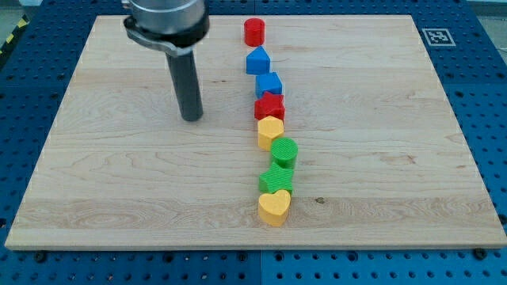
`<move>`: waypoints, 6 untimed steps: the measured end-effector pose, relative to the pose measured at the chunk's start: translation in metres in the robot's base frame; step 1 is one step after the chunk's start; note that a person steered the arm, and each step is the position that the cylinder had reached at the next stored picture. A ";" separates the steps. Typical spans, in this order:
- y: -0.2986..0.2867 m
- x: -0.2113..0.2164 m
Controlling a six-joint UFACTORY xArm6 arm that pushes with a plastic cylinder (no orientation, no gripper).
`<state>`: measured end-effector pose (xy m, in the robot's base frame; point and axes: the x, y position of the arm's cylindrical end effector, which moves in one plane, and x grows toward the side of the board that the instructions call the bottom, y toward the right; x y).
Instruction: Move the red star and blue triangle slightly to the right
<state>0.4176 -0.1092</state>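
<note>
the red star (269,105) sits mid-column, touching a blue block (268,84) above and a yellow block (270,129) below; the blue triangle (257,60) is higher up, under a red cylinder (253,32). there is no claw here to open or close, only a rod; my tip (191,118) rests on the wooden board (119,174), well to the view's left of the star. these small blocks look light, hard and slippery. i'd push each squarely on its left face, since the neighbours may drag along.
</note>
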 end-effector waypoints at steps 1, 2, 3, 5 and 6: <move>-0.020 -0.042; -0.020 -0.097; -0.005 -0.128; 0.012 -0.123; 0.041 -0.122</move>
<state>0.2953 -0.0684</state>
